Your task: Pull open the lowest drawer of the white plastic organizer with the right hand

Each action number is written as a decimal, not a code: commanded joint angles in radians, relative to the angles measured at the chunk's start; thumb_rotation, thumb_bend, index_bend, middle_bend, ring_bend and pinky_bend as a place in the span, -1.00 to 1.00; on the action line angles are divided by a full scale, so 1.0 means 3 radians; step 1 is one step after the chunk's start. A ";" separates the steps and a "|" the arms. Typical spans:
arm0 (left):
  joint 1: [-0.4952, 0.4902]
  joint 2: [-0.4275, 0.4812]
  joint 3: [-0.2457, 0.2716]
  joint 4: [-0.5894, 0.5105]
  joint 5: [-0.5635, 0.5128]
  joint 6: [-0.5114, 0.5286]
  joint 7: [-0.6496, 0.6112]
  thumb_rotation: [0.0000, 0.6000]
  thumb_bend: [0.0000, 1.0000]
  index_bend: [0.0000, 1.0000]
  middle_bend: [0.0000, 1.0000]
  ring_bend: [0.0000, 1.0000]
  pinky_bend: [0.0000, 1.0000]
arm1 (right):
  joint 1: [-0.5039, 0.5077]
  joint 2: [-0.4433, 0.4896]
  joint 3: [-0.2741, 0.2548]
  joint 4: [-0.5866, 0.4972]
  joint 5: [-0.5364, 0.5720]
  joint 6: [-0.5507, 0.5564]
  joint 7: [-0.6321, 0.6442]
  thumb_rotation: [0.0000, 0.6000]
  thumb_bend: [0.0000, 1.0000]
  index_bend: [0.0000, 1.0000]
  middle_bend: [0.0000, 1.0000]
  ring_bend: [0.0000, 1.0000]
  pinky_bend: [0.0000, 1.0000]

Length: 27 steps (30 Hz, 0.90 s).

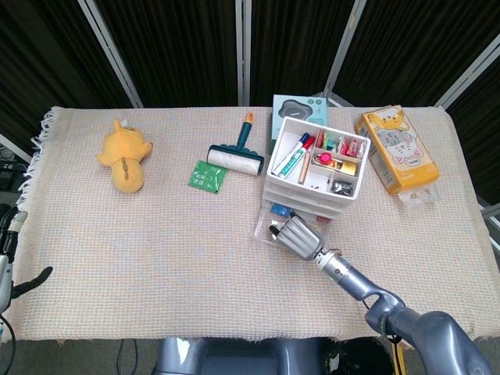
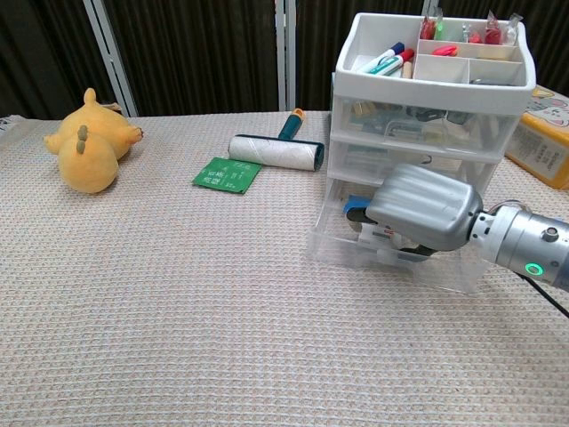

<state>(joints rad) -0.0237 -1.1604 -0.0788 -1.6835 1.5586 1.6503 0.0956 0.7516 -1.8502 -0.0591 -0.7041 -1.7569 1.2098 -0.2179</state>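
Note:
The white plastic organizer (image 1: 316,168) (image 2: 427,116) stands right of the table's middle, with pens and small items in its open top tray. Its lowest drawer (image 1: 269,223) (image 2: 342,240) is clear and sticks out toward me, past the drawers above it. My right hand (image 1: 297,234) (image 2: 418,213) rests at the front of that drawer, fingers curled over its front edge and partly hidden behind the hand's back. My left hand (image 1: 8,269) shows only at the head view's left edge, off the table, its fingers too little seen to judge.
A yellow plush toy (image 1: 125,156) (image 2: 87,142) lies far left. A lint roller (image 1: 234,152) (image 2: 276,149) and a green packet (image 1: 207,175) (image 2: 227,173) lie left of the organizer. A teal box (image 1: 301,109) stands behind it, an orange tissue box (image 1: 398,148) to its right.

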 commanded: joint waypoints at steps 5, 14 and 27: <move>0.0006 0.0001 0.0004 -0.0002 0.0009 0.0011 -0.0005 1.00 -0.86 -1.00 -1.00 -1.00 -1.00 | -0.0026 0.0113 0.0015 -0.0155 -0.0014 0.0097 -0.0097 1.00 -1.00 0.09 0.95 0.85 0.34; 0.0006 -0.0003 0.0010 -0.0006 0.0021 0.0011 0.0015 1.00 -0.86 -1.00 -1.00 -1.00 -1.00 | -0.0068 0.0332 0.0055 -0.0425 -0.0008 0.0207 -0.0246 1.00 -1.00 0.09 0.95 0.85 0.34; 0.0020 -0.0007 0.0031 -0.0028 0.0067 0.0039 0.0045 1.00 -0.86 -1.00 -1.00 -1.00 -1.00 | -0.0182 0.0738 0.0115 -0.0961 -0.0007 0.0396 -0.0533 1.00 -1.00 0.09 0.95 0.85 0.34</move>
<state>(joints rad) -0.0178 -1.1627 -0.0696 -1.6919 1.5788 1.6618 0.1089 0.7016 -1.6363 -0.0268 -0.9840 -1.7585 1.3220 -0.3709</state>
